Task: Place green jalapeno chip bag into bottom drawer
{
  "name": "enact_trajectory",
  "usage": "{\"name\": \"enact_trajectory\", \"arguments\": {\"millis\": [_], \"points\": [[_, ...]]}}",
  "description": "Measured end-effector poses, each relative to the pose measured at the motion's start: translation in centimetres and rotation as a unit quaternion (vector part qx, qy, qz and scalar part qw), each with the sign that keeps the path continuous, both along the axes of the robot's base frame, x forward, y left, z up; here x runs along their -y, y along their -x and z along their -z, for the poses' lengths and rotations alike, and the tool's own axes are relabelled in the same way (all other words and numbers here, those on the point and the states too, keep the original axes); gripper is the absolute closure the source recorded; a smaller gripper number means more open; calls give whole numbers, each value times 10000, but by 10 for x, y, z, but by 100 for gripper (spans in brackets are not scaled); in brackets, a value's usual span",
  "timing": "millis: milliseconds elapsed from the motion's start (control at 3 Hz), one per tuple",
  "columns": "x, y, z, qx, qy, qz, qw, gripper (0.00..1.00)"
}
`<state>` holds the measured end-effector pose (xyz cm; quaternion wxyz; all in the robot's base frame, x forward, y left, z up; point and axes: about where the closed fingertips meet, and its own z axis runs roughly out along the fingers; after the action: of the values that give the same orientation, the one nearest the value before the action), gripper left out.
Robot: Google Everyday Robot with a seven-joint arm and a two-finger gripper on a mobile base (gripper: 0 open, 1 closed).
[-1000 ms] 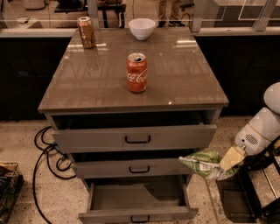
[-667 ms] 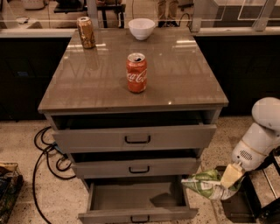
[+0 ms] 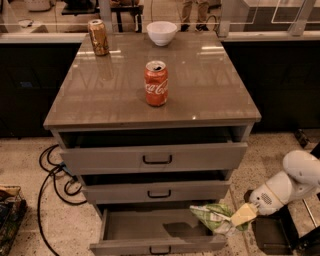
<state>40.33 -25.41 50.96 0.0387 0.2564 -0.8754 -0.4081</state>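
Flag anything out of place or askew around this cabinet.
Only the green jalapeno chip bag stands out. Crumpled, it hangs over the right end of the open bottom drawer, held by the gripper just right of the drawer. The Coca-Cola can stands upright on top, and nothing looks spilled.

We seem to be in an office or lab space: glass partitions (image 3: 260, 15) behind, speckled floor (image 3: 30, 165), loose cables (image 3: 50, 175) beside a grey bench (image 3: 210, 90). At lower right the hand (image 3: 240, 217) grips the green jalapeno chip bag (image 3: 210, 215) over the bottom drawer (image 3: 135, 226).

green chip bag (image 3: 212, 215) held in claw (image 3: 241, 216) over open bottom drawer (image 3: 145, 227), right end
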Motion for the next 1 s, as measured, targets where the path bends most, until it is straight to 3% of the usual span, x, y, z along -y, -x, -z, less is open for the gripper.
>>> {"name": "enact_trajectory", "arguments": {"millis": [333,667,1000], "points": [[-23,-16,23,153,-1163,626,9911,100],[-29,-18,54,119,-1953,1422,9703,100],[-35,-18,57,99,-1946,1411,9706,100]]}}
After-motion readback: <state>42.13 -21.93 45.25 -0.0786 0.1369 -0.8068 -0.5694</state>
